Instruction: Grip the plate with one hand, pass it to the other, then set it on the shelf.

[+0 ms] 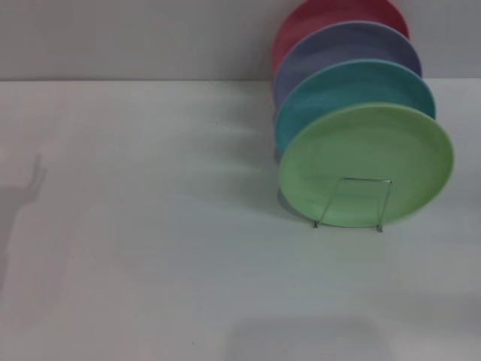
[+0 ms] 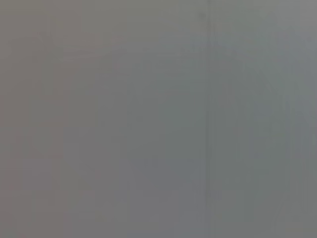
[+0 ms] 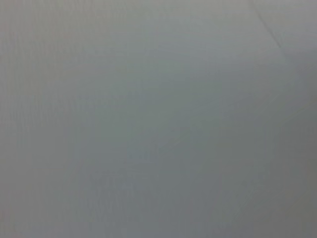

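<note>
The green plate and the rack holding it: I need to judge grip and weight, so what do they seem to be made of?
The green plate looks like matte plastic: even pale colour, soft sheen, no hard glints, though glazed ceramic can't be ruled out. The rack looks like thin bare metal wire, silvery and bent into an upright loop.

No legible text (anywhere visible)

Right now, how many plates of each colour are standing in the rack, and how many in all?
Green plate: 1, at the front
Teal plate: 1
Lilac plate: 1
Red plate: 1, at the back
Total: 4 plates, all upright in the wire rack. Neither gripper is in view.
</note>
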